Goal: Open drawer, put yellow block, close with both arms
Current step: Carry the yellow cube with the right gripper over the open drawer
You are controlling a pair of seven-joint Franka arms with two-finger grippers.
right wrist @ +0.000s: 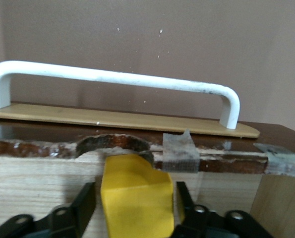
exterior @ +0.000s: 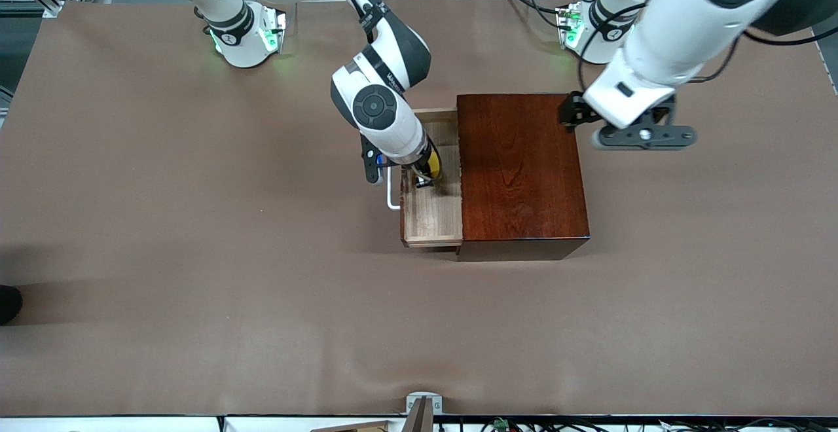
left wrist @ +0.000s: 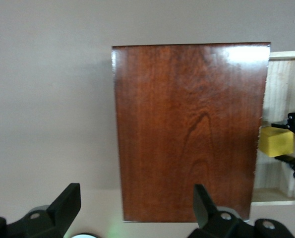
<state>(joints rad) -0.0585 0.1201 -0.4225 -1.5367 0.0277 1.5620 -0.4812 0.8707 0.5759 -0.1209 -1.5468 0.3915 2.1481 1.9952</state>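
The right gripper (exterior: 425,177) is low inside the open drawer (exterior: 432,213), its jaws partly apart around the yellow block (right wrist: 136,198); whether they still press it I cannot tell. On rising, a finger could drag the block or hit the drawer's front edge near the white handle (right wrist: 112,79). The left gripper (left wrist: 137,208) is moving, wide open and empty, over the wooden box (exterior: 520,173), at its edge toward the left arm's end of the table, with free room around it.

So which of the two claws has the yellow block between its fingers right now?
The right claw, down inside the open drawer, with the yellow block between its fingers. The left claw is open and empty, above the table beside the wooden box.
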